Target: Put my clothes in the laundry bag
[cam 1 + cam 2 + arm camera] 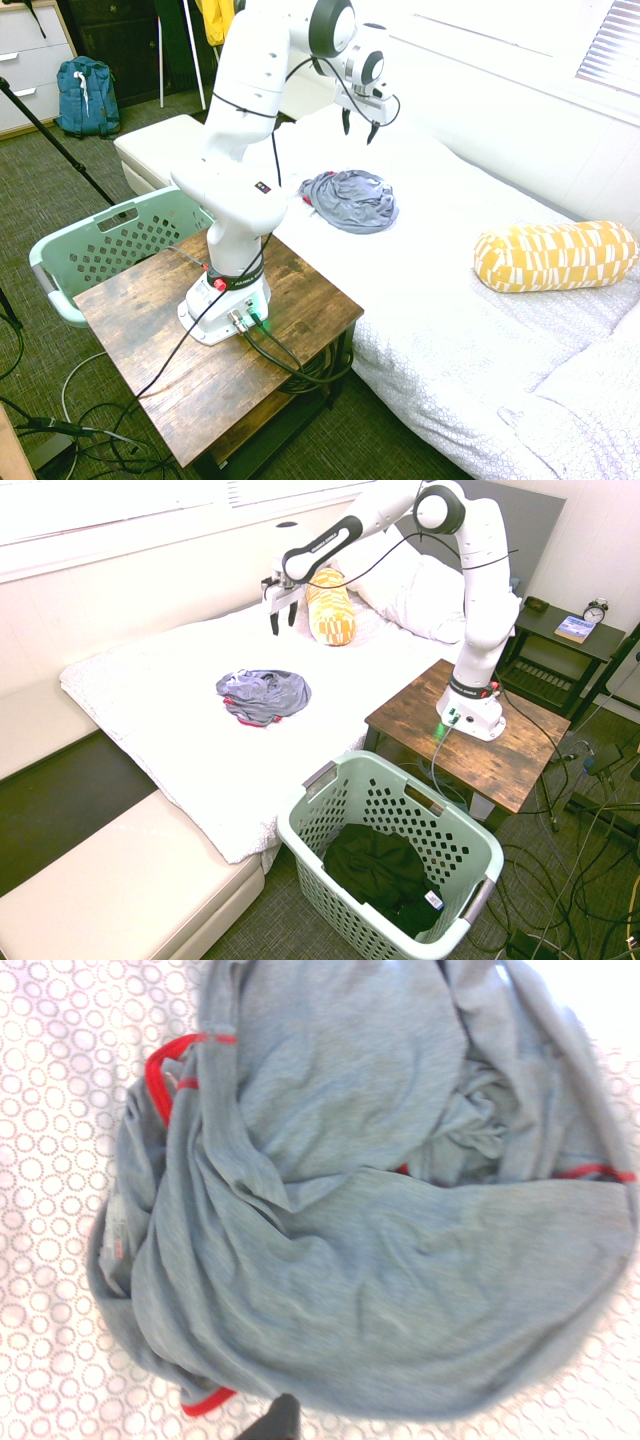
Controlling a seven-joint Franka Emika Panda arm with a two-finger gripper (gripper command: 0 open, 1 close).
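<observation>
In the first exterior view, the gripper (360, 125) hangs above the bed (440, 330), its fingers spread and holding nothing. The grey-blue garment (352, 201) lies crumpled on the bed, well apart from the yellow-and-white bolster (555, 256).

In the second exterior view, the mint-green laundry basket (352, 905) stands on the floor beside the bed and the wooden bench (470, 745), dark fabric (378, 870) inside it. The garment is outside the basket.

The wrist view shows the garment's red trim against the bed's circle-patterned cover (50, 1160).
</observation>
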